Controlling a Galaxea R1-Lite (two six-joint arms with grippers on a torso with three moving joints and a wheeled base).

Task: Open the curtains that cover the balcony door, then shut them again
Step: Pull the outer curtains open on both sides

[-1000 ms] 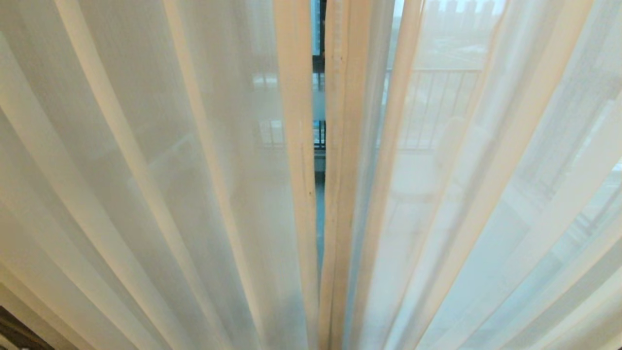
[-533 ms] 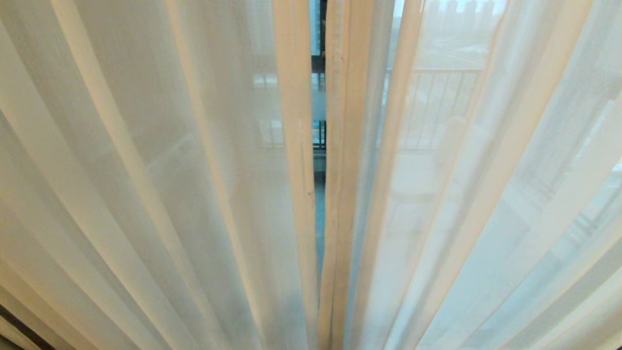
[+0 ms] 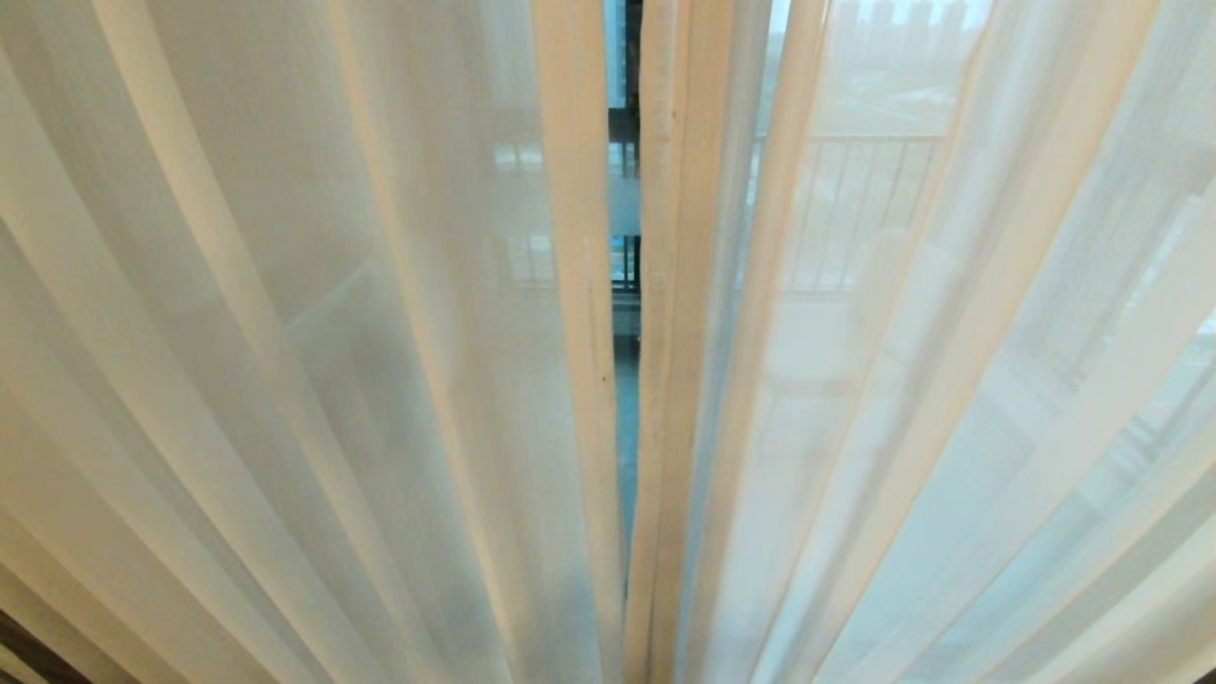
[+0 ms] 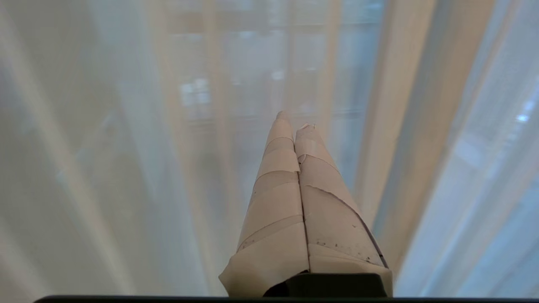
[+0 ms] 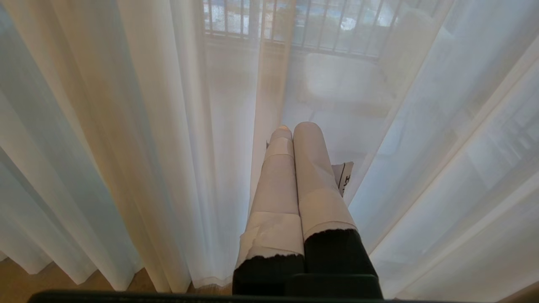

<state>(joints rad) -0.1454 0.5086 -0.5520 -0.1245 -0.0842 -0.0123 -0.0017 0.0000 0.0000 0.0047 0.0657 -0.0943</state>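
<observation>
Two sheer white pleated panels (image 3: 313,361) hang across the whole head view, and their hemmed edges (image 3: 665,380) meet at the centre with a narrow slit between them. Through the slit shows a strip of the balcony door (image 3: 623,204), glass with a dark frame. The opaque curtains are out of view. My left gripper (image 4: 294,122) is shut with nothing in it, its taped fingers pointing at the left sheer panel (image 4: 126,147). My right gripper (image 5: 294,128) is also shut and empty, held low in front of the sheer hem (image 5: 210,280). Neither gripper shows in the head view.
A balcony railing (image 3: 845,209) and a pale chair (image 5: 345,80) show dimly through the sheer fabric. Wooden floor (image 5: 50,273) lies under the hems. A dark strip (image 3: 19,651) sits at the lower left corner of the head view.
The sheer folds on the left have swayed slightly and the dark strip at the lower left corner has shifted. The slit between the panels stays about as narrow.
</observation>
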